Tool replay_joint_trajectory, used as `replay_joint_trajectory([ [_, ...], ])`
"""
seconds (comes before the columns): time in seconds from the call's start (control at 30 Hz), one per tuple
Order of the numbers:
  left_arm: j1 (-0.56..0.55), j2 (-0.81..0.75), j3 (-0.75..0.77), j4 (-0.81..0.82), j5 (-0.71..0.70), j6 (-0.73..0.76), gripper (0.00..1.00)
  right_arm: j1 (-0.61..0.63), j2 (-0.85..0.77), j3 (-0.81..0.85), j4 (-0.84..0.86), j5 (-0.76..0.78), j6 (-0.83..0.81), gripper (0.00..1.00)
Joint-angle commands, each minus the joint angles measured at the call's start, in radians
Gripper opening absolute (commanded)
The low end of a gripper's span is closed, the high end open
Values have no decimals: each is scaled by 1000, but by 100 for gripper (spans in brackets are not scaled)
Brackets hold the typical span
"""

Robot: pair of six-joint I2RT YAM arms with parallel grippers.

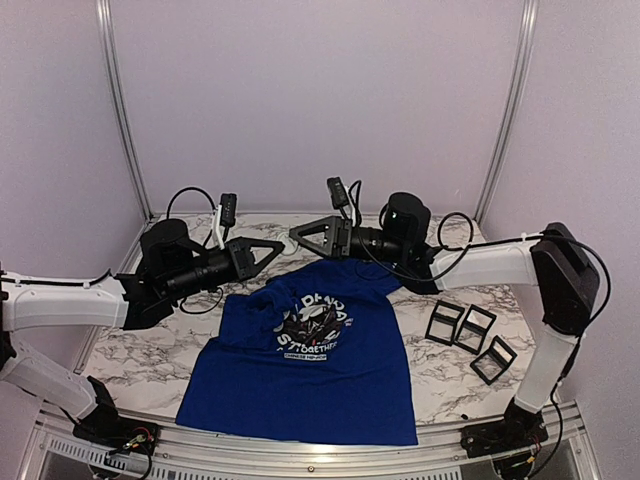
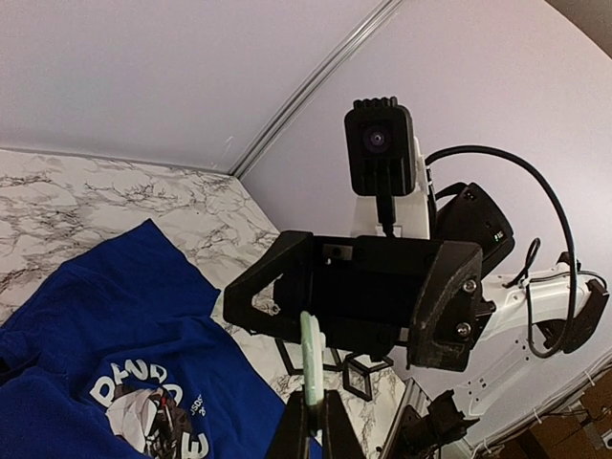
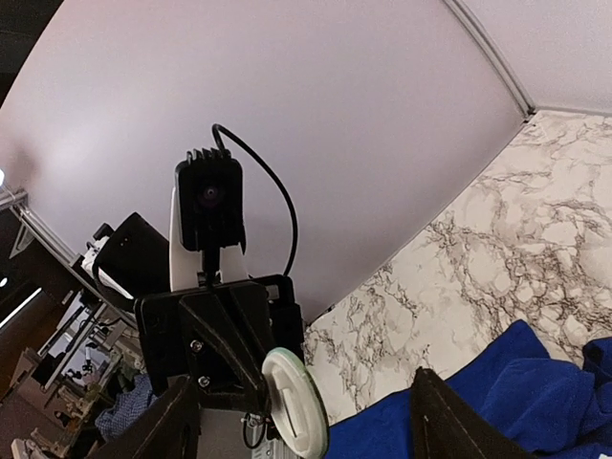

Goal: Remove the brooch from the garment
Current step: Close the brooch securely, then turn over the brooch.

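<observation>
Blue panda-print T-shirt point(image 1: 300, 385) spread flat; pale round brooch point(image 3: 295, 406) aloft.

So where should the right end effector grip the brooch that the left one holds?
Probably the free half of the brooch sticking out past the left end effector, pinched across its flat faces. It is a thin disc, so the open right end effector should come head-on.

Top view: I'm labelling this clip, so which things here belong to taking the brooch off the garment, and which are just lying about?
Job in hand:
garment, spread on the table
brooch, a pale disc off the shirt, clamped in the left gripper
right gripper, open, facing it

Lying about:
three black frames on the table's right side
</observation>
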Motion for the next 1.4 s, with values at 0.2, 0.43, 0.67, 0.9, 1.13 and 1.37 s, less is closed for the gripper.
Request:
replay_joint_trajectory([
  [0.2, 30, -12, 85, -108, 38, 261, 0, -7, -115, 6, -168, 111, -135, 78],
  [0.43, 11, -28, 153, -182, -54, 621, 0, -48, -199, 27, -298, 191, -167, 75],
  [0.67, -53, 11, 171, -106, -178, 1034, 0, -110, -241, 61, -387, 172, -126, 71],
  [0.9, -148, 106, 180, 45, -424, 1501, 0, -119, -260, 143, -607, 203, -240, 67],
  [1.13, -205, 213, 173, 211, -601, 1864, 0, -119, -240, 158, -624, 191, -246, 60],
  [1.37, -240, 358, 136, 500, -764, 2209, 0, -119, -152, 223, -709, 122, -253, 51],
])
